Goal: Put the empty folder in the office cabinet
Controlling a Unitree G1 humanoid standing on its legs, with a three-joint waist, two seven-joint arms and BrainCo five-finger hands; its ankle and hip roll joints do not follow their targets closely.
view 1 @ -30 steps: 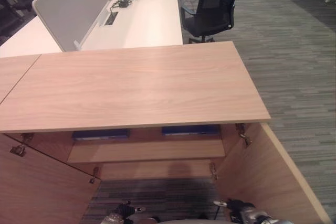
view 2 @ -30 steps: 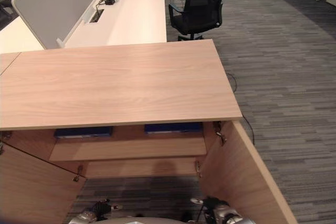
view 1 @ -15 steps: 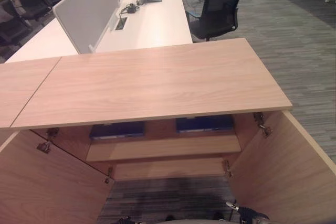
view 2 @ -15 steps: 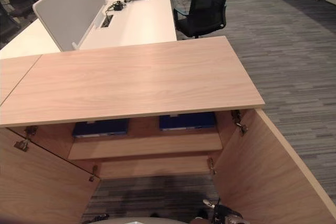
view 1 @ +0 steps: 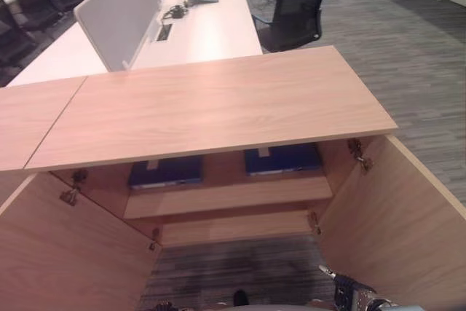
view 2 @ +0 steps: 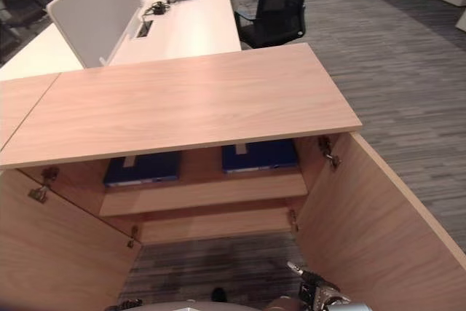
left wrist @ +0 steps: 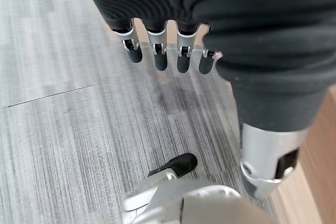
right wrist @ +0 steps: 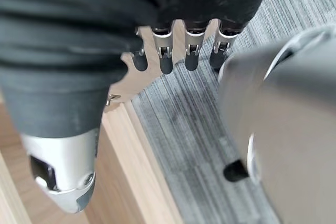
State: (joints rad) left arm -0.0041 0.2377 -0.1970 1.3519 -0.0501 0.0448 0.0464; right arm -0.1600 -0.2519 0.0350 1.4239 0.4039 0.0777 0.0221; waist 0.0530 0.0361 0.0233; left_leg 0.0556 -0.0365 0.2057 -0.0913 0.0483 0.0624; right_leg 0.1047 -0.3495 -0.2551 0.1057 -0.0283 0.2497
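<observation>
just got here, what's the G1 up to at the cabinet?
It stands at the light wooden office cabinet, whose two doors are swung open. Two flat dark blue folders lie side by side on the upper shelf. Neither robot hand holds anything: the left robot hand and the right robot hand both hang with relaxed fingers above the grey striped carpet.

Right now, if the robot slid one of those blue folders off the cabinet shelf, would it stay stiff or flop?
Probably stiff: the right blue folder lies flat with straight edges on the shelf. It looks thin, and the task calls it empty, so likely light. Lying flat, it should slide rather than tip, though smooth covers may slip in the fingers.
</observation>
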